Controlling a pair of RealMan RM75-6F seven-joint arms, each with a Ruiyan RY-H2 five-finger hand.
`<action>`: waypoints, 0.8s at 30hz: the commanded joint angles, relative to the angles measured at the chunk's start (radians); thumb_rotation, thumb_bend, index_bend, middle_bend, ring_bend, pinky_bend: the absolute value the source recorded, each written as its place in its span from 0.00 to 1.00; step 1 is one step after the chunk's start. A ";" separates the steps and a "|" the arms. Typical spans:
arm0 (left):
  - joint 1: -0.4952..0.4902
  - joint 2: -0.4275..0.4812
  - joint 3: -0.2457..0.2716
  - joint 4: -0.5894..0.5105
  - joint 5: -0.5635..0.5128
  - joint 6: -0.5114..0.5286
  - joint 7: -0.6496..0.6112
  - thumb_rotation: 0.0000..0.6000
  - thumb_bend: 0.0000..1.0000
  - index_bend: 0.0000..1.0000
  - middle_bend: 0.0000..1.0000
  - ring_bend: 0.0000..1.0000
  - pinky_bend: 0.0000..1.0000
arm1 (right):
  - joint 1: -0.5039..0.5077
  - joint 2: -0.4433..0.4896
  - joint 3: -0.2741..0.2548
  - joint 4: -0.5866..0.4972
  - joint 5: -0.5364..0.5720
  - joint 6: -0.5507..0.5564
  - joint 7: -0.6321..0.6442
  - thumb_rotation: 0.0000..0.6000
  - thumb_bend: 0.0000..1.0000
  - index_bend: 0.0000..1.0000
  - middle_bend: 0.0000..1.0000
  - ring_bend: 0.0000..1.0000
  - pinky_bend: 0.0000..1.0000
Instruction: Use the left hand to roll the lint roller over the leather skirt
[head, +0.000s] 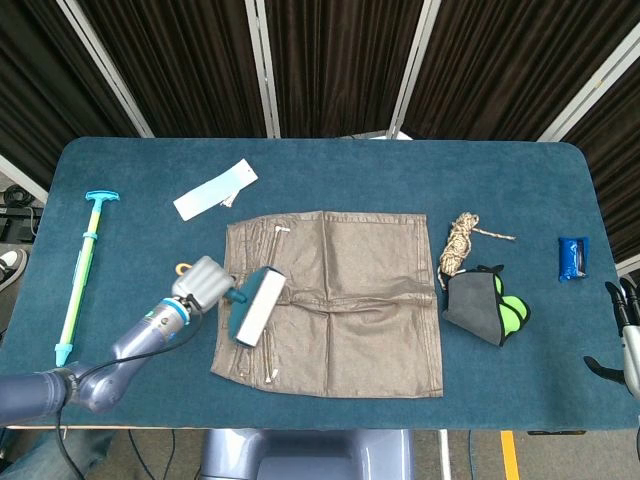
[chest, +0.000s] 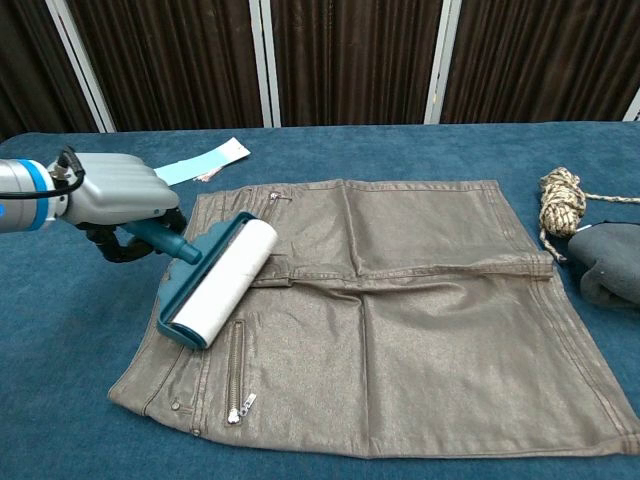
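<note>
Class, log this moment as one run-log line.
left hand: grips lint roller | roller: on leather skirt, left edge | right hand: idle

The setting was a robot test lab rather than a home: a counter (head: 400, 170) covered in blue cloth stood before dark pleated curtains (head: 330, 60) divided by pale metal posts (head: 263, 65), with cables (head: 100, 375) trailing from the machine and yellow tape (head: 508, 452) marking the bare floor (head: 560, 455) below.
</note>
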 joint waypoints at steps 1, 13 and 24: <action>0.014 0.018 0.018 0.020 0.000 0.000 -0.016 1.00 1.00 0.87 0.71 0.50 0.53 | 0.002 -0.002 -0.002 -0.002 -0.003 0.000 -0.007 1.00 0.00 0.00 0.00 0.00 0.00; -0.012 -0.012 -0.004 -0.011 0.015 0.009 -0.022 1.00 1.00 0.87 0.71 0.50 0.54 | 0.002 -0.001 0.001 -0.002 0.005 -0.001 -0.002 1.00 0.00 0.00 0.00 0.00 0.00; -0.094 -0.158 -0.022 -0.039 -0.093 0.031 0.128 1.00 1.00 0.87 0.71 0.50 0.54 | -0.005 0.009 0.003 0.008 0.010 0.002 0.030 1.00 0.00 0.00 0.00 0.00 0.00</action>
